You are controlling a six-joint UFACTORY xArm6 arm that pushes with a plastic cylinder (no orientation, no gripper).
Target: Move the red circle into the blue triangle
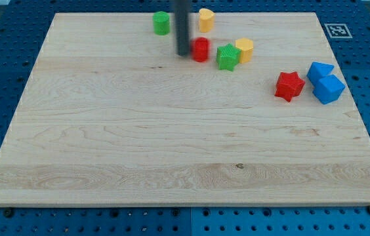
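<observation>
The red circle (201, 49) is a small red cylinder near the view's top centre of the wooden board (172, 131). My tip (184, 54) is the lower end of the dark rod and stands right against the red circle's left side. The blue triangle (319, 70) lies far to the view's right, touching a blue cube-like block (329, 89) just below it.
A green star-like block (227, 57) and a yellow block (244, 49) sit just right of the red circle. A red star (289, 86) lies left of the blue blocks. A green cylinder (161, 23) and a yellow block (205, 19) are at the top edge.
</observation>
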